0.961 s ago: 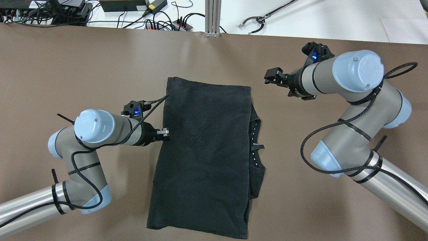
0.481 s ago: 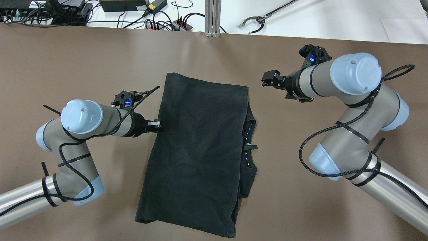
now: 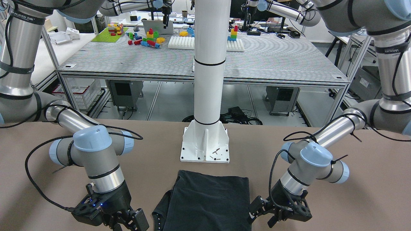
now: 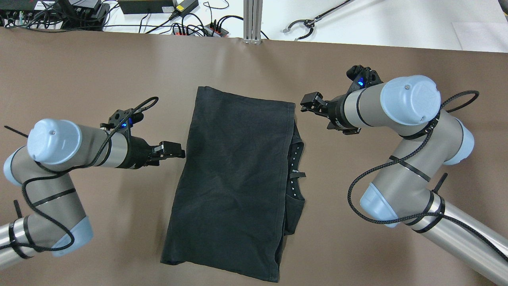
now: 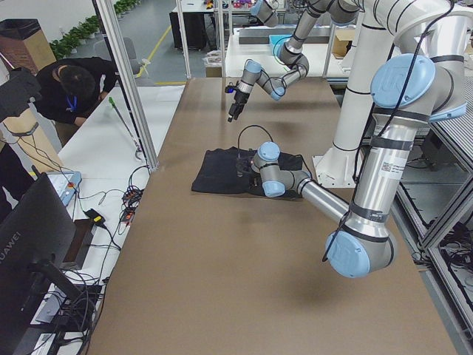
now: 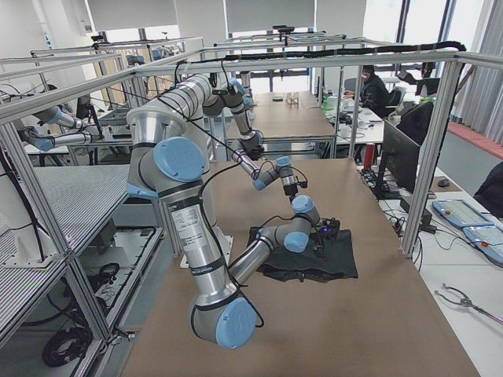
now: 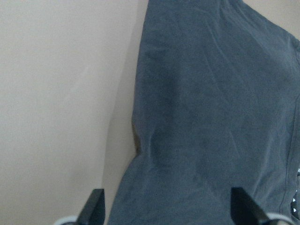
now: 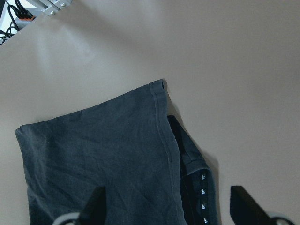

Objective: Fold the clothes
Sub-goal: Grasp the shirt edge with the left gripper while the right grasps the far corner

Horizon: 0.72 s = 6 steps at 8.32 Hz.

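The black cloth (image 4: 234,178) lies folded lengthwise on the brown table (image 4: 79,79), with an under layer and a collar tag showing along its right side (image 4: 295,167). It also shows in the front view (image 3: 208,199). My left gripper (image 4: 179,151) is open and empty, just off the cloth's left edge; in the left wrist view (image 7: 169,208) its fingers stand wide apart over that edge. My right gripper (image 4: 307,104) is open and empty, just right of the cloth's far right corner, which shows in the right wrist view (image 8: 159,86).
The white pillar's base (image 3: 205,144) stands on the table just behind the cloth's near end. Cables and power strips (image 4: 190,28), an aluminium post (image 4: 252,20) and a grabber tool (image 4: 313,22) lie beyond the table's far edge.
My left gripper dragged the cloth's left edge leftward, then let go, opened and drew back to the left. My right gripper moved left toward the cloth's far right corner.
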Each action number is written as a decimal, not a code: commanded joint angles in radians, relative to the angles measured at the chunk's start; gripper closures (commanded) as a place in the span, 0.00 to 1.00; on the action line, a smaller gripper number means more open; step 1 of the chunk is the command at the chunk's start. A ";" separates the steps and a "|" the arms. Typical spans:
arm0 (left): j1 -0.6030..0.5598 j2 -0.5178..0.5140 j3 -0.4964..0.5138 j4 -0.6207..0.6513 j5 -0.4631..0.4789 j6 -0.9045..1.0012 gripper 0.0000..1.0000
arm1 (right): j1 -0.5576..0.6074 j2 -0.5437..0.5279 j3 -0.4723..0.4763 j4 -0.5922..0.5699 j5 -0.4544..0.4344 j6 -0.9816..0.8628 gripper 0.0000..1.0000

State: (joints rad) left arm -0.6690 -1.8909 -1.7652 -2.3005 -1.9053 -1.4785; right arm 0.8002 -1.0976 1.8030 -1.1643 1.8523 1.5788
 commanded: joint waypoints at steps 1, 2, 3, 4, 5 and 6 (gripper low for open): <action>0.153 0.145 -0.078 -0.149 0.140 -0.213 0.05 | -0.044 0.001 0.019 0.000 -0.059 0.144 0.06; 0.236 0.171 -0.085 -0.181 0.229 -0.273 0.05 | -0.064 -0.001 0.022 0.000 -0.092 0.158 0.06; 0.338 0.208 -0.103 -0.198 0.344 -0.345 0.05 | -0.076 -0.001 0.030 0.000 -0.123 0.173 0.07; 0.421 0.239 -0.115 -0.200 0.436 -0.374 0.05 | -0.085 -0.001 0.038 0.000 -0.134 0.176 0.07; 0.457 0.252 -0.117 -0.200 0.463 -0.397 0.05 | -0.085 -0.005 0.039 0.000 -0.137 0.176 0.06; 0.479 0.254 -0.115 -0.198 0.480 -0.407 0.05 | -0.085 -0.007 0.042 0.000 -0.137 0.176 0.06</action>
State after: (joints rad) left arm -0.2605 -1.6569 -1.8764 -2.4962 -1.4897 -1.8482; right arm 0.7190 -1.1006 1.8390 -1.1643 1.7236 1.7515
